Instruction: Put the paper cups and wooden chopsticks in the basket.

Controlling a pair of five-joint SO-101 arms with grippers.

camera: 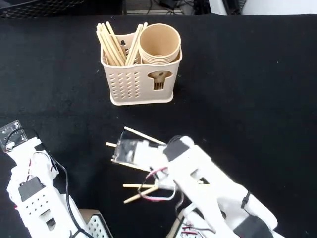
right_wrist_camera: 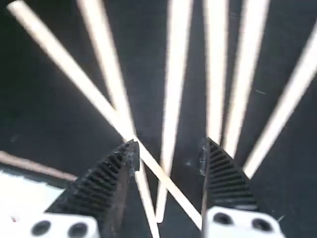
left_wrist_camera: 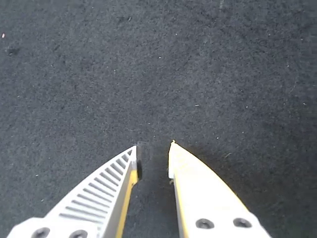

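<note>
Basket point(camera: 141, 84) is being observed at 12 o'clock on the black cloth point(camera: 257, 89). Stacked paper cups point(camera: 159, 43) are sitting in its 3 o'clock compartment and upright wooden chopsticks point(camera: 113, 44) in its 9 o'clock one. Loose chopsticks point(right_wrist_camera: 176, 99) are lying fanned and crossing at 6 o'clock from the basket. Right gripper point(right_wrist_camera: 171, 148) is being held just over them, jaws spread, nothing pinched. Left gripper point(left_wrist_camera: 153, 148) is being held at 8 o'clock over bare cloth, jaws slightly parted.

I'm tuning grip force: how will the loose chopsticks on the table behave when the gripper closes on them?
The loose chopsticks look thin, stiff and light, so little force should lift them. They lie crossed, so closing the right gripper may nudge neighbours or catch several. Held off-centre, one would probably tilt.
</note>
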